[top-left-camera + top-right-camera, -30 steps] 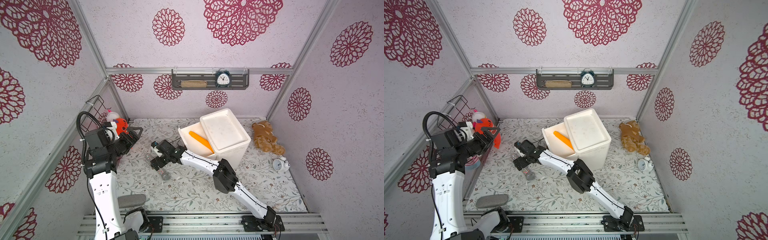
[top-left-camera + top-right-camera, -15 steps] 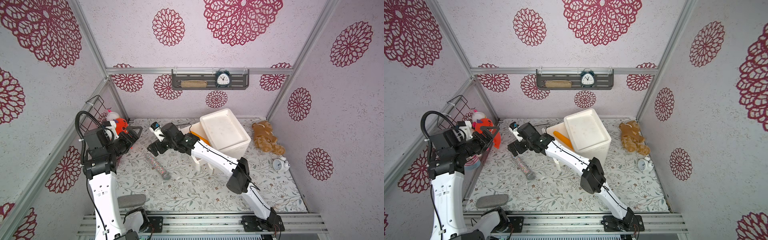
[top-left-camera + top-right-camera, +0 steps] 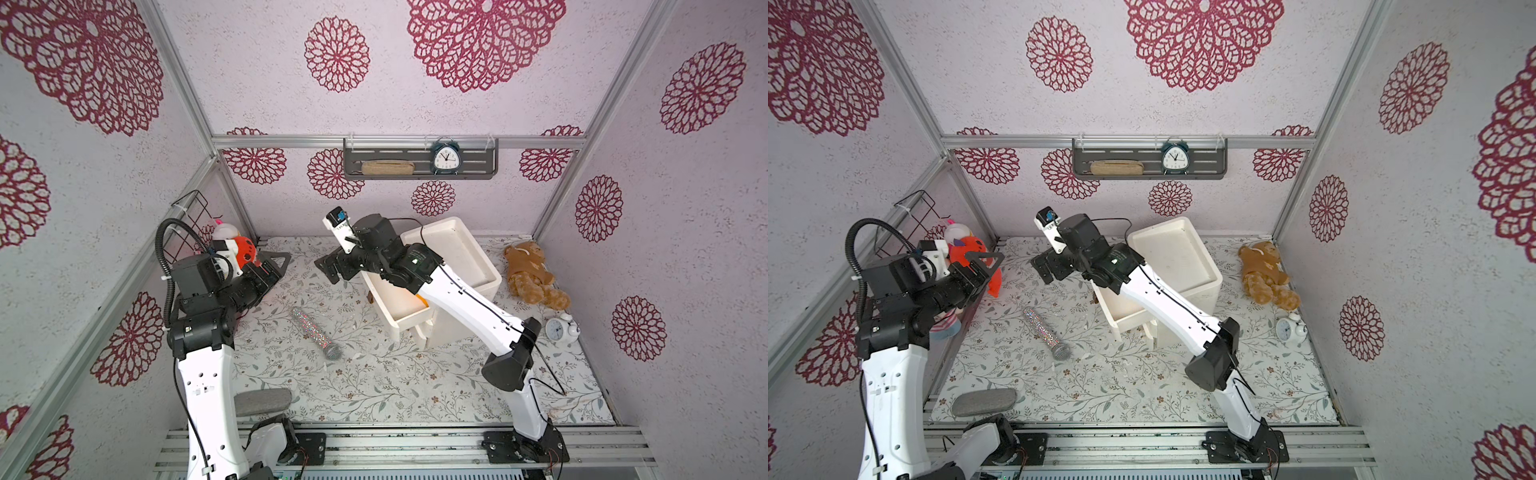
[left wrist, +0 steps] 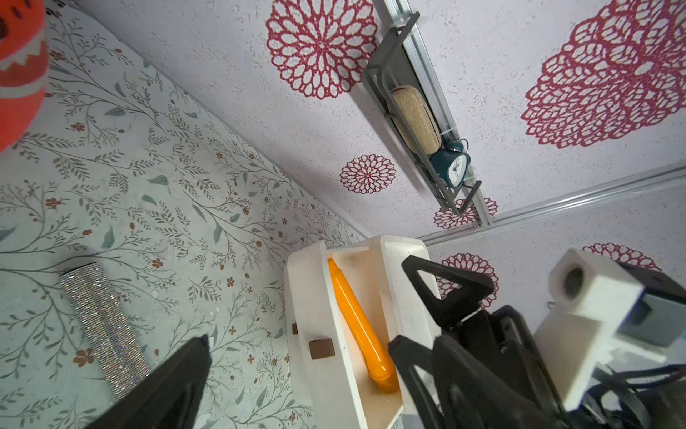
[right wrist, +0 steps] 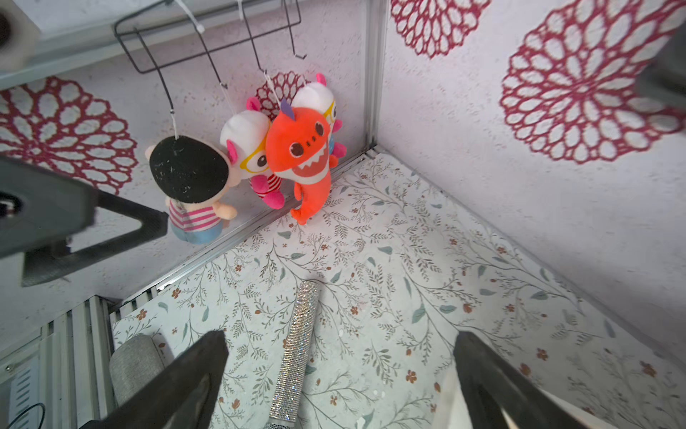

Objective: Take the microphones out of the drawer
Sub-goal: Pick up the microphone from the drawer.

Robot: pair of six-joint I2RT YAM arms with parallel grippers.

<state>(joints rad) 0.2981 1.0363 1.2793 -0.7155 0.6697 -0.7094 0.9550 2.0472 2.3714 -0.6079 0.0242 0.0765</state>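
Basically done imo: the microphone (image 3: 316, 332) lies on the table (image 3: 374, 386), lower centre of a top view, outside the open drawer (image 3: 409, 324). The right end effector (image 3: 329, 270) and left end effector (image 3: 274, 264) both gape wide, empty.

Pale textured walls (image 3: 257, 83) printed with crimson flower medallions are enclosing the cell on three sides in both top views, with aluminium rails (image 3: 291, 140) running along their seams. A grey shelf (image 3: 478, 164) is hanging at upper centre. The floor (image 3: 374, 386), printed with leafy sprigs and small blossoms, is lying evenly lit at lower centre.
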